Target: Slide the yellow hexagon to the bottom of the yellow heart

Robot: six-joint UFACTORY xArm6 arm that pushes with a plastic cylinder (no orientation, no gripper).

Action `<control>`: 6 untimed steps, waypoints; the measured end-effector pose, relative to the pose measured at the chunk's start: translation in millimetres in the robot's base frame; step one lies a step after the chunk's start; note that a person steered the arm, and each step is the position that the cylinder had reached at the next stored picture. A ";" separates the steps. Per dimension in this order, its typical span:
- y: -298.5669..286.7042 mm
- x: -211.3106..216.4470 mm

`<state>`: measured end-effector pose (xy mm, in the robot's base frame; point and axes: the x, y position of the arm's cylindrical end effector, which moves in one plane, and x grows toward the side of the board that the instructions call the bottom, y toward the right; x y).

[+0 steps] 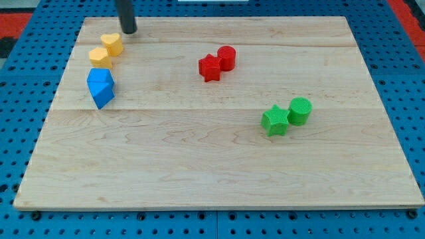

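Here the wooden board (219, 179) fills most of the view, lying on a blue pegboard (20, 99) that shows all round its edges. The board's whole lower half is bare wood, and so is the wide strip along the view's right edge and the middle band between the groups of blocks. The blue block (100, 87), angular and the biggest piece, sits near the view's left edge. Toward the view's right, a green star (275, 121) touches a green cylinder (299, 110); above the middle, a red star (210, 68) touches a red cylinder (227, 57). In the top-left corner the yellow heart (113, 43) lies just up and right of the yellow hexagon (100, 56), the two touching, and the hexagon stands just above the blue block with little room between. My tip (129, 30) rests close to the board's top edge, just up and right of the heart. The rod has no fingers, so nothing is gripped.
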<state>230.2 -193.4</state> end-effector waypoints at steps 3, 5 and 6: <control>-46.2 34.1; -58.6 81.0; -38.9 99.5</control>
